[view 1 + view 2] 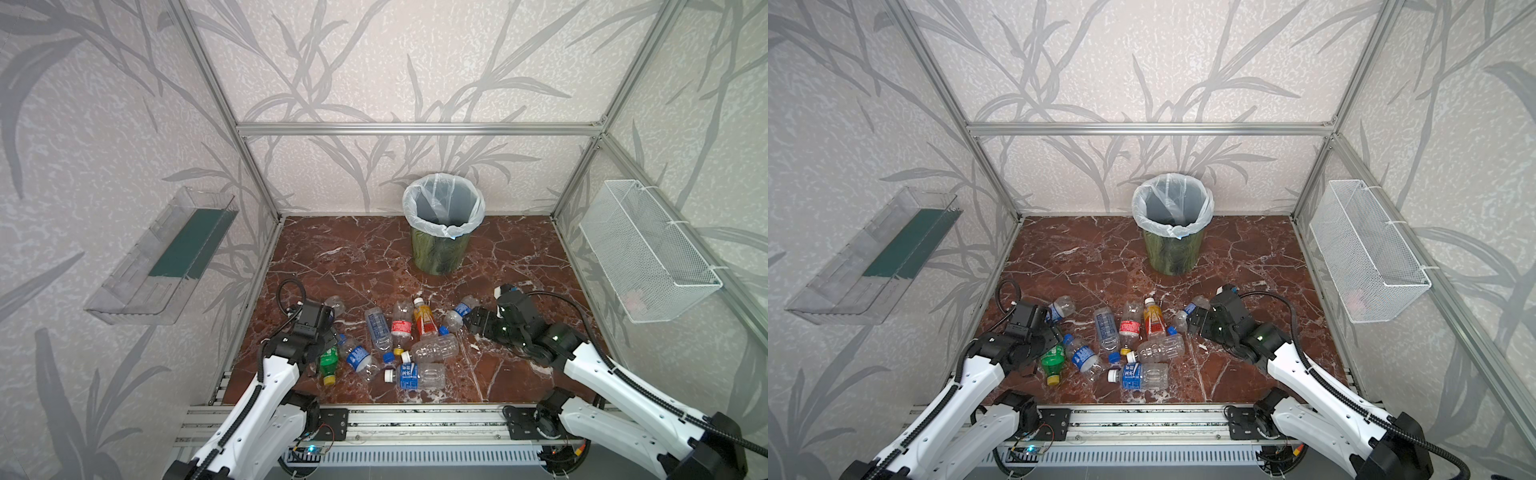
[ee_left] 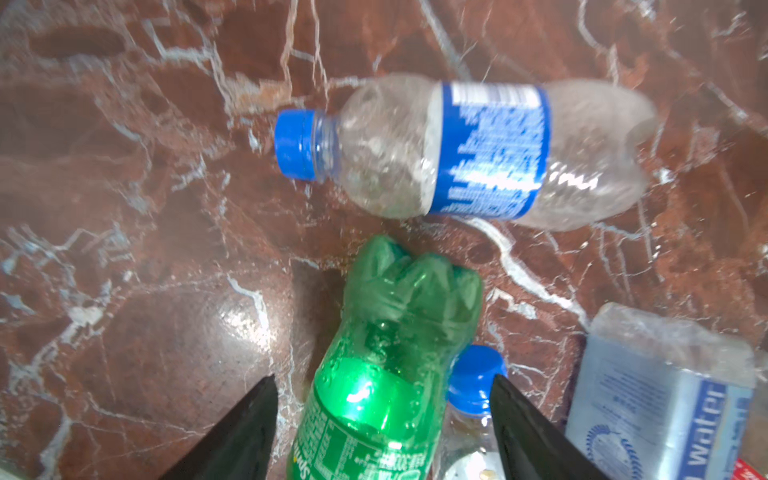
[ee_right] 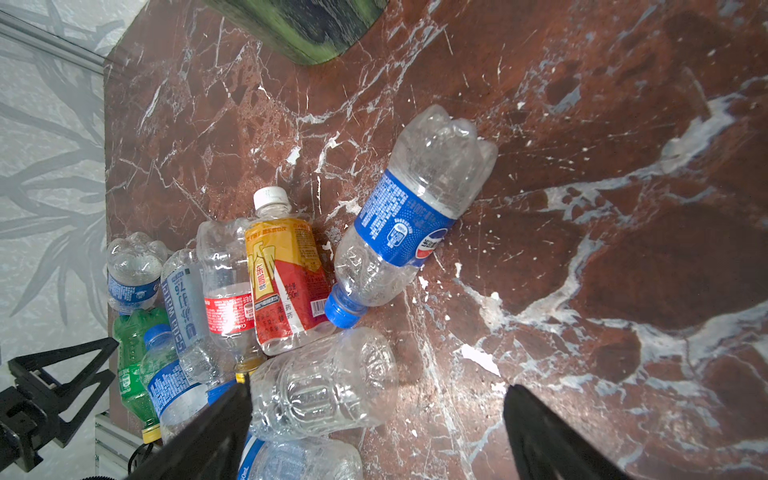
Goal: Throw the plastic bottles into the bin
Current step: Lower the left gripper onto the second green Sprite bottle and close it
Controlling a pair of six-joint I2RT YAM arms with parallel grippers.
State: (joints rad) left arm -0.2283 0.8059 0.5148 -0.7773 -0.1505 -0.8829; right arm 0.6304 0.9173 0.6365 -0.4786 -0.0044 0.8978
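While my left end effector [image 2: 383,376] stands spread, its fingers [image 2: 241,432] flank the green bottle [image 2: 399,299] with a gap showing on each side, so it pinches nothing. That bottle lies on its side on the desk [image 2: 124,249], its base pointing away from my wrist. In both top views its yellow cap [image 1: 329,379] points toward the desk's front edge. A blue-capped bottle [image 2: 476,374] lies wedged between the green bottle and one finger. Just past the green base a blue-label bottle [image 2: 490,149] lies crosswise, near it but apart. A pale soda-water bottle [image 2: 665,395] lies off to one side.

My right end effector [image 3: 378,385] is spread wide too and carries nothing. A clear bottle [image 3: 324,382] with no label lies on its side just beside one fingertip. Farther out lies a second blue bottle [image 3: 411,216], its cap turned toward me and just beside the orange bottle [image 3: 286,274]. The orange bottle lies flank to flank with a red-label bottle [image 3: 226,299].

Beyond all of these the bin [image 1: 440,253] stands upright at the back of the desk, close to the rear wall. Its white bag [image 1: 415,216] is folded over the rim. It is well apart from both end effectors and from every bottle on the desk.
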